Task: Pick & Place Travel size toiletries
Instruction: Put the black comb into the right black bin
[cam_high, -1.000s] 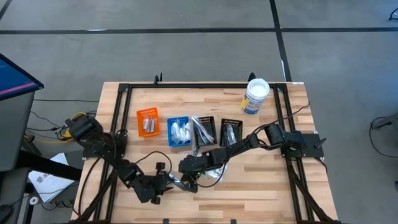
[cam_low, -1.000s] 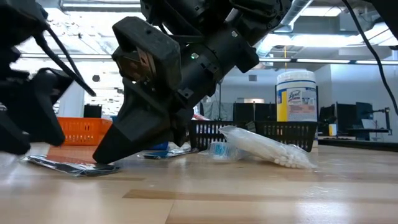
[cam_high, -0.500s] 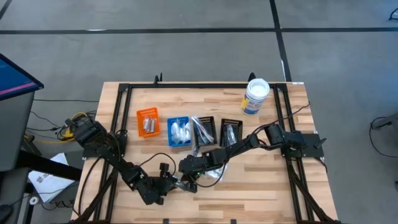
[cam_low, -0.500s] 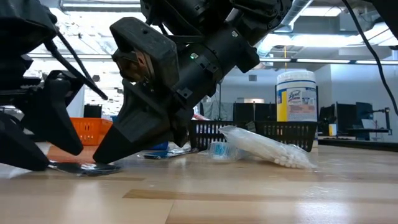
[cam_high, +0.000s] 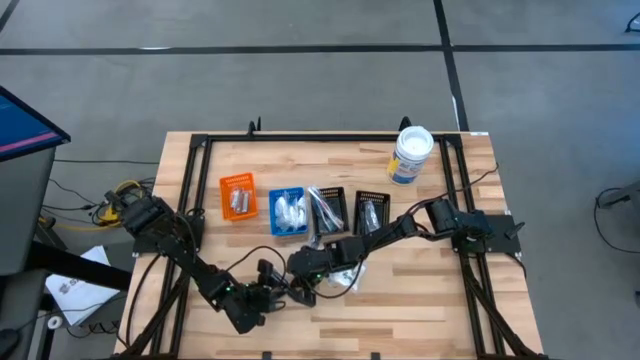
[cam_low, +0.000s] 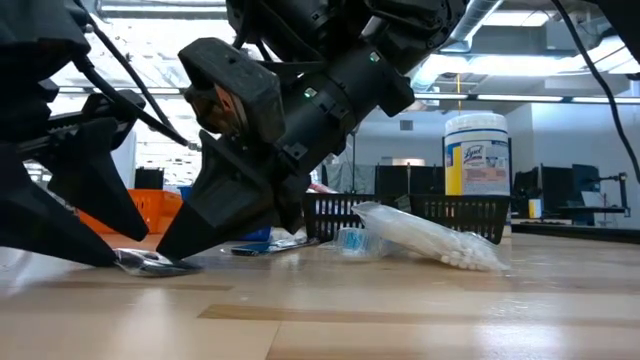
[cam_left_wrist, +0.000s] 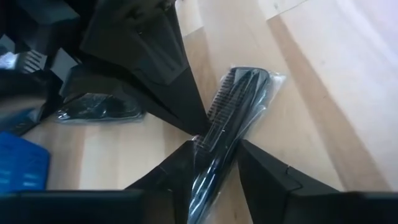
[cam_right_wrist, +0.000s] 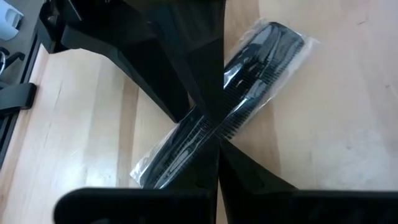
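Wooden counter (cam_high: 430, 290), under both arms, near the front edge, left of middle. Black comb in clear wrap (cam_left_wrist: 231, 118) flat on the boards there. Right claw (cam_right_wrist: 214, 134) clenched, its tips pressed onto the middle of the comb. Left claw (cam_left_wrist: 217, 152) meeting it from the left, fingers straddling the comb's near end, part closed; grip on it cannot be told. Farther back: orange bin (cam_high: 237, 194), blue bin (cam_high: 286, 210), white tub (cam_high: 410, 155).

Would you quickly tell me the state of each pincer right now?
Left pincer: closing around the wrapped black comb.
Right pincer: shut, tips pressing on the same comb.
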